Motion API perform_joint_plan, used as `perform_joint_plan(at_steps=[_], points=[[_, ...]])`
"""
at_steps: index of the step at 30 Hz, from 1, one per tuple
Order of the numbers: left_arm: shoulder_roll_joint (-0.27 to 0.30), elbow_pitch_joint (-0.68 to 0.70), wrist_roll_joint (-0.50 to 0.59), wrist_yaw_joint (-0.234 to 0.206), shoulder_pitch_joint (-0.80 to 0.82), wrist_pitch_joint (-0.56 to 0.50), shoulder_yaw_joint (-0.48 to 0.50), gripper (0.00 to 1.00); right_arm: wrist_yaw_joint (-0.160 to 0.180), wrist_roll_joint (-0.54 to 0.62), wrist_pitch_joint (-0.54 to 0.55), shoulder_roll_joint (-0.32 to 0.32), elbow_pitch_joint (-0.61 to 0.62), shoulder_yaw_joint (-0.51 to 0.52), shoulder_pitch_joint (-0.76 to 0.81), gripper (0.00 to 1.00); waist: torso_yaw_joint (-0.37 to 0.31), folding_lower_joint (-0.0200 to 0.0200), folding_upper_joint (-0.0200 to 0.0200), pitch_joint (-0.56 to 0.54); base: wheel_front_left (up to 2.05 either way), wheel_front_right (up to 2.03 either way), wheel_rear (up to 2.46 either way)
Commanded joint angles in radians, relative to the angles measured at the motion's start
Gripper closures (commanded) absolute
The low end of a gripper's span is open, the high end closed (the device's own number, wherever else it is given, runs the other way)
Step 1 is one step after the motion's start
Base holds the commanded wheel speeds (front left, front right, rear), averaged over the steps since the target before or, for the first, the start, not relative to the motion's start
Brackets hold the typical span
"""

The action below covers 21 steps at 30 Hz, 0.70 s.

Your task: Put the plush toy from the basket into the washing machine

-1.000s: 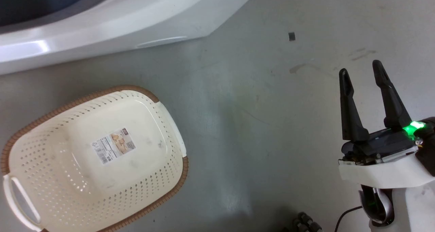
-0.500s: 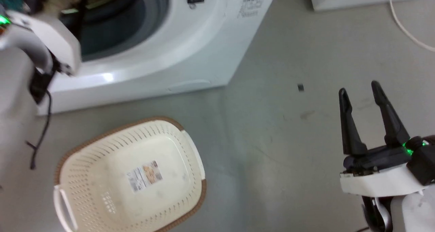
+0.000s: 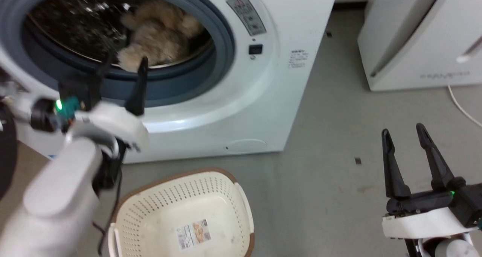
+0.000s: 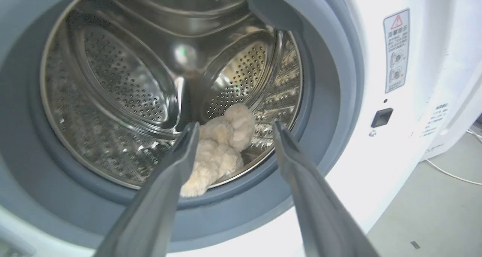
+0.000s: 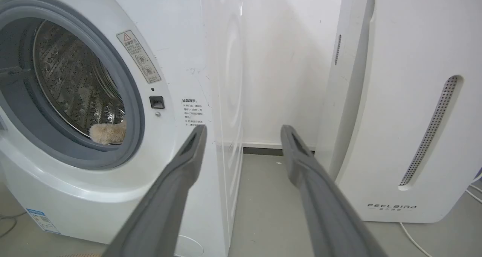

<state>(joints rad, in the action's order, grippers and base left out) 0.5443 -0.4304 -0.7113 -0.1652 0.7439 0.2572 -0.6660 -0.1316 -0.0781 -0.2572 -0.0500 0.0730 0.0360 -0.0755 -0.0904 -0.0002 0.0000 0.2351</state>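
The washing machine (image 3: 271, 99) fills the upper left of the head view, its porthole uncovered. A white slanted appliance (image 3: 414, 35) stands at upper right. The basket (image 3: 150, 212) sits on the floor at bottom centre. The plush toy (image 3: 158, 35) lies inside the steel drum, low and near the front. The left claw (image 3: 126, 61) hovers before the porthole with its fingers apart. The right claw (image 3: 403, 130), at lower right, is spread too.
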Motion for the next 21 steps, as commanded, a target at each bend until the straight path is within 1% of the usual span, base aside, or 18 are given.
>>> perform_joint_plan(at_steps=[1,4,8,12,16,21], points=[[-0.004,0.013,0.010,-0.010,-0.029,0.004,0.009,0.00,0.001,0.001,-0.005,0.000,0.003,0.002,0.010,0.00,0.031,0.0002,0.0000,-0.041,0.00,0.00,0.00],[-0.012,0.121,0.051,-0.056,-0.154,0.004,0.066,0.00,0.001,0.000,-0.005,0.000,0.007,-0.003,0.030,0.00,0.040,0.0002,0.0000,-0.068,0.00,0.00,0.00],[-0.038,0.223,0.084,-0.101,-0.300,0.004,0.140,0.00,0.001,-0.001,-0.005,0.000,0.001,-0.007,0.044,0.00,0.049,0.0002,0.0000,-0.097,0.00,0.00,0.00],[-0.075,0.302,0.120,-0.136,-0.441,0.004,0.226,0.00,0.001,-0.007,-0.005,0.000,-0.005,-0.006,0.057,0.00,0.053,0.0002,0.0000,-0.126,0.00,0.00,0.00],[-0.114,0.355,0.185,-0.135,-0.554,0.004,0.272,0.00,0.001,-0.010,-0.005,0.000,-0.012,-0.003,0.078,0.00,0.061,0.0002,0.0000,-0.152,0.00,0.00,0.00],[-0.161,0.396,0.252,-0.129,-0.667,0.004,0.307,0.00,0.001,-0.008,-0.005,0.000,-0.026,-0.008,0.109,0.00,0.068,0.0002,0.0000,-0.177,0.00,0.00,0.00]])
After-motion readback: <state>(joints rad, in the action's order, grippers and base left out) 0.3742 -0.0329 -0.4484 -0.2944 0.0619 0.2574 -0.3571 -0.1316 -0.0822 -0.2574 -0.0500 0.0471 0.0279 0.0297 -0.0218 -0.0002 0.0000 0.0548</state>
